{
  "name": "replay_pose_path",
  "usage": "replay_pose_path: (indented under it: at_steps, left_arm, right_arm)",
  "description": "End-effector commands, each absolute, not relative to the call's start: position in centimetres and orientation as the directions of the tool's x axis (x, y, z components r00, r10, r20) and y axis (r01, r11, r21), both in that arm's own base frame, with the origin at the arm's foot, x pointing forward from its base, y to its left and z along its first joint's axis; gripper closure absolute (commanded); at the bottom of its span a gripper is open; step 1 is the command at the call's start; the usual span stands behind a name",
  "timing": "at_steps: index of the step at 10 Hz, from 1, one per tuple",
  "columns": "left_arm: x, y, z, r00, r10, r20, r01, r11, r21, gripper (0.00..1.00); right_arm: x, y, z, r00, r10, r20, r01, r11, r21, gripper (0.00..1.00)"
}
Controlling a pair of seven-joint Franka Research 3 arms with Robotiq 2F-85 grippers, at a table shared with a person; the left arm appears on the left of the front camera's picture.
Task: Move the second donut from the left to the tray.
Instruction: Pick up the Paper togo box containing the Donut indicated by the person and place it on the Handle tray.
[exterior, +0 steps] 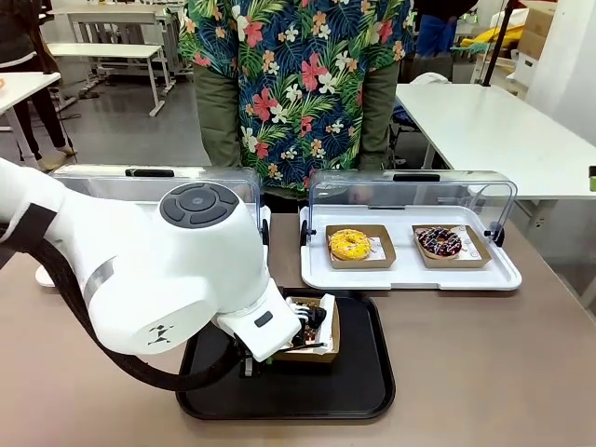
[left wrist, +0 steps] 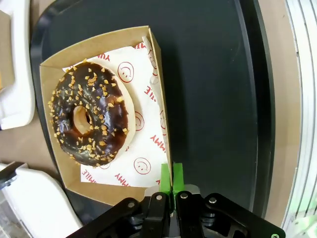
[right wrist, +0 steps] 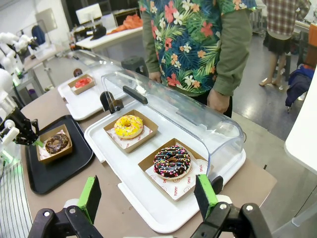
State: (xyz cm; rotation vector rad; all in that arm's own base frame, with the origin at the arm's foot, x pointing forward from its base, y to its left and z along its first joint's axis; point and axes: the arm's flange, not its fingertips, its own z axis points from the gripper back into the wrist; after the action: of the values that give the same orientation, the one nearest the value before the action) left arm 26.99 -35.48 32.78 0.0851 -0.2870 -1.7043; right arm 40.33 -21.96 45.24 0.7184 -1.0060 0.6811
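Pinching holder wall: left pincer, hidden behind arm in front view.

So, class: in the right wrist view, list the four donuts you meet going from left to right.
Chocolate donut on the black tray → red donut → yellow donut → dark donut with coloured sprinkles.

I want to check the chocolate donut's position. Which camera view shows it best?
The left wrist view: the donut lies whole and close in its holder on the tray. In the front view the left arm covers most of it. The right wrist view shows it whole but small and far.
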Motion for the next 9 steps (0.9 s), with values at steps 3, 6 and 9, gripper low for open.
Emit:
replay_pose_path:
  at_steps: [3, 6, 9]
  left_arm:
    - [26.95, -35.29, 31.93, -0.134, -0.985, 0.106, 0.967, -0.106, 0.232, 0.98]
    - [27.27, -35.32, 31.6, -0.138, -0.985, 0.107, 0.971, -0.114, 0.208, 0.98]
    - [27.6, -35.45, 31.46, -0.112, -0.988, 0.107, 0.977, -0.09, 0.191, 0.98]
  right_arm:
    - [40.39, -21.81, 45.57, 0.373, 0.164, 0.913, -0.782, 0.584, 0.215, 0.0]
    - [40.39, -21.81, 45.57, 0.373, 0.164, 0.913, -0.782, 0.584, 0.215, 0.0]
    - [40.39, -21.81, 45.57, 0.373, 0.164, 0.913, -0.782, 0.584, 0.215, 0.0]
